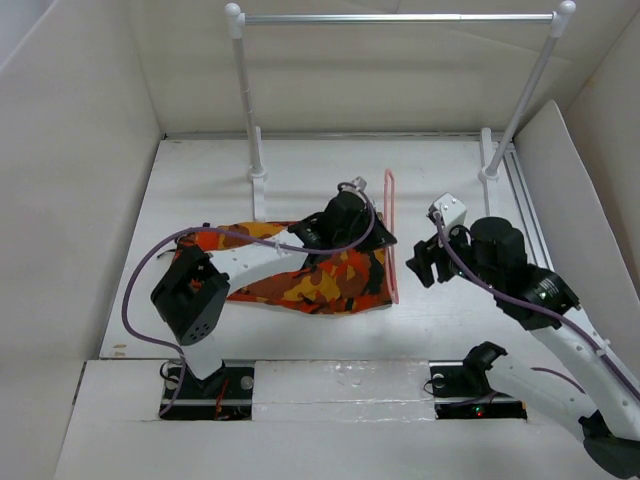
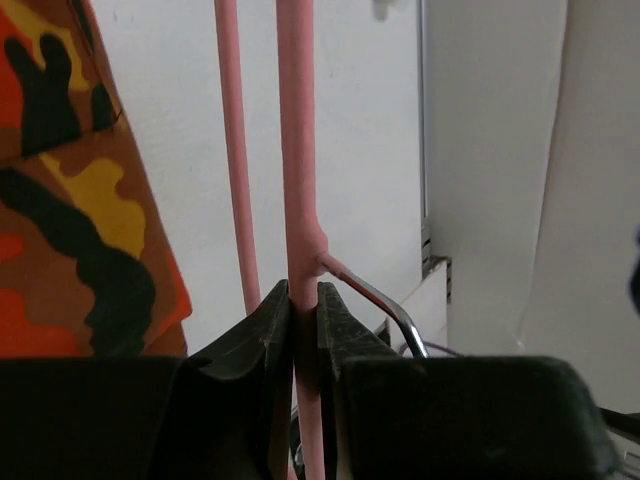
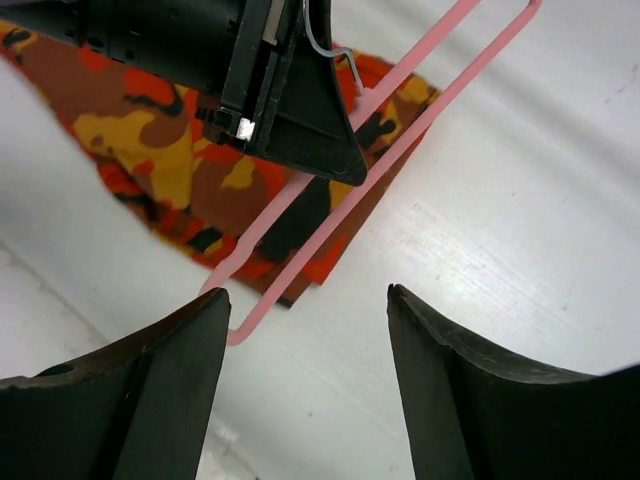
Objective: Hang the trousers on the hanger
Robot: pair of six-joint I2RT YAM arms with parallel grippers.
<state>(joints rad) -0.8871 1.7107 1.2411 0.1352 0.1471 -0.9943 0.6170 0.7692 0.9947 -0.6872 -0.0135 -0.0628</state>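
- The hanger (image 1: 389, 205) is the reference for this report. It appears as a narrow loop; its long axis runs from the near side of the table toward the far side.
- Left gripper (image 2: 303, 305): clamped on the upper bar of the hanger, just beside the neck where the wire hook (image 2: 375, 297) leaves it. The hook bends away to the side of that grip.
- Right gripper (image 3: 305, 298): jaws wide apart, holding nothing, just beside the hanger on the side away from the cloth, aimed at its near rounded corner.
- The trousers (image 1: 310, 285) lie bunched flat on the table on the left-arm side of the hanger. Their long axis runs crosswise to it, and their nearest edge meets its near end.
- The hanger is raised off the table at the left gripper's hold.
- Handling, judged: the hanger is light, stiff and slim, and likely to pivot in a single pinch, so a second hold at the corner would steady it. The trousers are soft and limp and will sag and slide; take them by an edge or fold.
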